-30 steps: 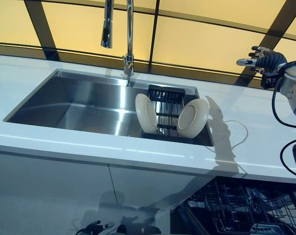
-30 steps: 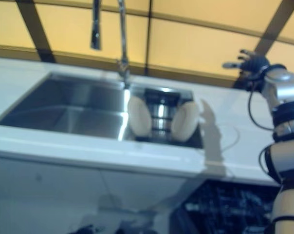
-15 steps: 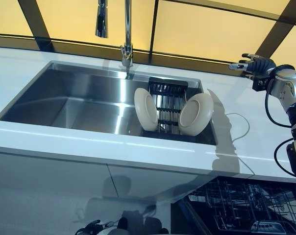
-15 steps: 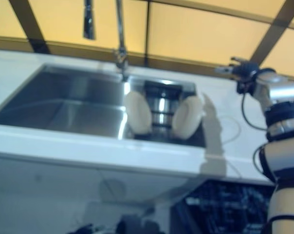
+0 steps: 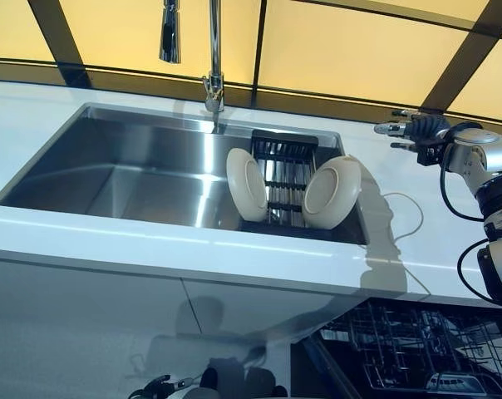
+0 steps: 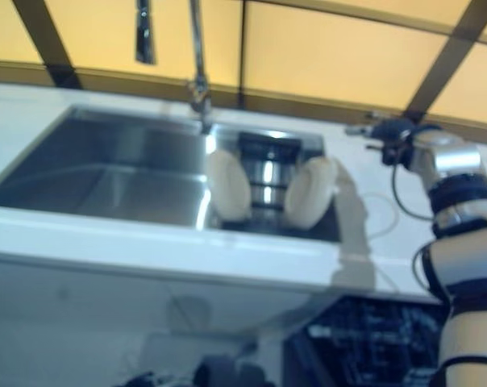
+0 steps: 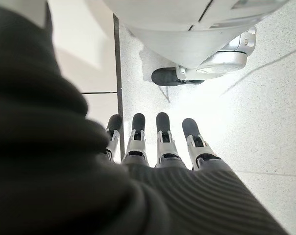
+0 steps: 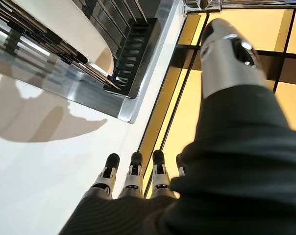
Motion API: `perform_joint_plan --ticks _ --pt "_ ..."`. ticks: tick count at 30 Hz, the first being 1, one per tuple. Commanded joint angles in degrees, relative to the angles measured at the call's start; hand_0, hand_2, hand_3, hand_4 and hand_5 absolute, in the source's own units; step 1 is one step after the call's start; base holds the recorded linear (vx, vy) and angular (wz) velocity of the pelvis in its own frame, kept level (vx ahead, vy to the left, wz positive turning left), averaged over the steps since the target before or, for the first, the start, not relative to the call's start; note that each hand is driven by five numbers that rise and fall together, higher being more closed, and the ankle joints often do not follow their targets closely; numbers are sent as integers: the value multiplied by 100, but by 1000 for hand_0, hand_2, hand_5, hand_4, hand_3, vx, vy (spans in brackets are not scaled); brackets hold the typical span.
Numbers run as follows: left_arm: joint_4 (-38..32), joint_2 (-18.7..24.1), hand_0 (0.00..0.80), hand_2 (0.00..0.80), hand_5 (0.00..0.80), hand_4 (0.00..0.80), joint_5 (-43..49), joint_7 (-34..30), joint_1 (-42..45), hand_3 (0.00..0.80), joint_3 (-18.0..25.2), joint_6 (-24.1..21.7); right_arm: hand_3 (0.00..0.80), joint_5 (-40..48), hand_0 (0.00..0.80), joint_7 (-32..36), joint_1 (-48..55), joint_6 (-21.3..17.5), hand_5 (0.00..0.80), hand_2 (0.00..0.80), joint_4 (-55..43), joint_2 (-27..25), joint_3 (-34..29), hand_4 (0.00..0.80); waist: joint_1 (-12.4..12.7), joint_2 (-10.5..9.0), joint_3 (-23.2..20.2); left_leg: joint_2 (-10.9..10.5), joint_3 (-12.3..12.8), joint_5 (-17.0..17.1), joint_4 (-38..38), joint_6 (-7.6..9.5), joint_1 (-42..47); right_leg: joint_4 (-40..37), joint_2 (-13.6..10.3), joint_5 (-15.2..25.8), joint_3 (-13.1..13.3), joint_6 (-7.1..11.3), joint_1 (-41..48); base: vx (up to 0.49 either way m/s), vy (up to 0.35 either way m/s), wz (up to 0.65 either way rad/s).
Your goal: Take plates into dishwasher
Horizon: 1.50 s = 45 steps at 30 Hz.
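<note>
Risk at this stage lay chiefly in the reach still to be made. The sink [image 5: 110, 170] was set into the white surface [image 5: 417, 249], and a dark rack [image 5: 282, 179] stood at its right end with two cream plates leaning against it on edge: the left plate [image 5: 248, 184] and the right plate [image 5: 332, 192], one at either side, well apart from each other. Both were tilted rather than seated flat, so a contact from the side would likely tip one off the rack and onto the steel basin. The glazed rim would probably offer a poor hold, and a pinch taken too near the edge could slip. The sink wall beside the right plate left little room for fingers to enter, and the tall faucet [image 5: 215, 58] stood well away from the approach line. The dishwasher rack [image 5: 417, 349] sat open below the surface edge, so a carried plate could strike that edge on the way down.

The right robot hand [image 5: 413, 129] hovered above the surface, to the right of the sink and clear of the right plate, fingers [image 8: 133, 176] straight and spread, holding nothing. The left robot hand [image 7: 158, 147] hung low toward the floor [image 7: 265, 107], fingers straight and relaxed, also empty. No plate was yet in either hand.
</note>
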Motion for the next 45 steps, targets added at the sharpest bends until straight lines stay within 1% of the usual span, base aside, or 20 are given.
perform_joint_plan --ticks 1,14,31,45 --pt "201 85 0 0 0 0 11 -21 -224 0 -284 -165 0 -28 0 78 -147 -164 0 0 17 -138 -66 0 108 -161 -86 127 3 -205 -16 -141 41 2 -396 178 -37 332 65 0 0 0" --pt "135 81 0 0 0 0 -7 -24 -212 0 -312 -159 0 -235 0 374 107 -49 0 0 -18 -28 -80 0 110 -116 -42 132 -19 -200 -16 -147 35 2 -386 172 -26 326 51 0 0 0" --pt "122 65 0 0 0 0 -44 -31 -289 0 -305 -150 0 -502 0 729 245 63 0 0 1 111 -37 0 74 -98 1 152 10 -196 -16 -162 35 2 -389 192 2 326 17 -2 0 0" --pt "76 85 0 0 0 0 -77 -44 -276 0 -336 -144 0 -640 0 908 351 81 0 0 64 167 -45 0 100 -88 42 150 -16 -193 -16 -163 45 2 -393 195 -7 323 32 0 0 0"
